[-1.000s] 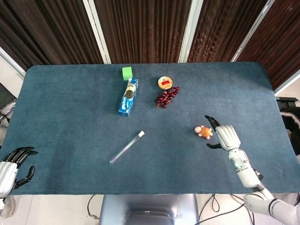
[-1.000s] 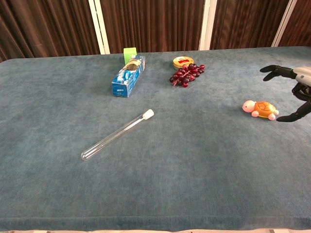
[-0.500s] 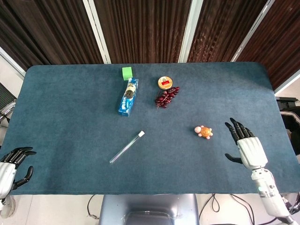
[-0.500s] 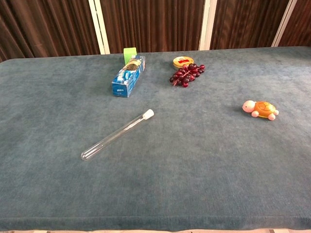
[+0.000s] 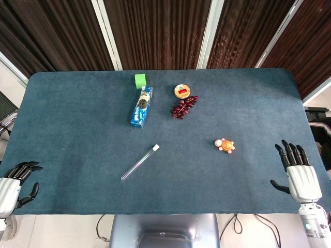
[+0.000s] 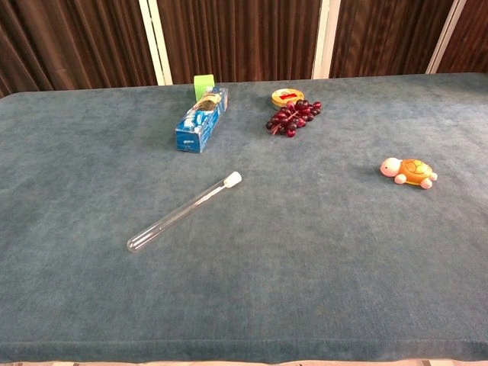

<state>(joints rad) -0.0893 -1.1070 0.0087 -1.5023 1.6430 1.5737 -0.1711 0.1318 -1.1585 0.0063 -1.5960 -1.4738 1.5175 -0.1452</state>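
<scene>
An orange toy turtle (image 5: 225,145) (image 6: 409,171) lies on the blue table (image 5: 72,124) at the right. My right hand (image 5: 299,174) hovers at the table's near right corner, well clear of the turtle, fingers spread and empty. My left hand (image 5: 13,183) sits at the near left corner, fingers apart, holding nothing. A glass test tube (image 5: 140,162) (image 6: 184,211) with a white cap lies near the middle. Neither hand shows in the chest view.
At the back lie a blue snack box (image 5: 141,106) (image 6: 202,121), a green block (image 5: 140,80) (image 6: 203,85), a round tin (image 5: 181,91) (image 6: 285,97) and dark grapes (image 5: 183,107) (image 6: 293,117). Curtains hang behind the table.
My right hand has drawn back from beside the turtle toward the near right corner, leaving the chest view. The turtle stays put. The left hand barely moved.
</scene>
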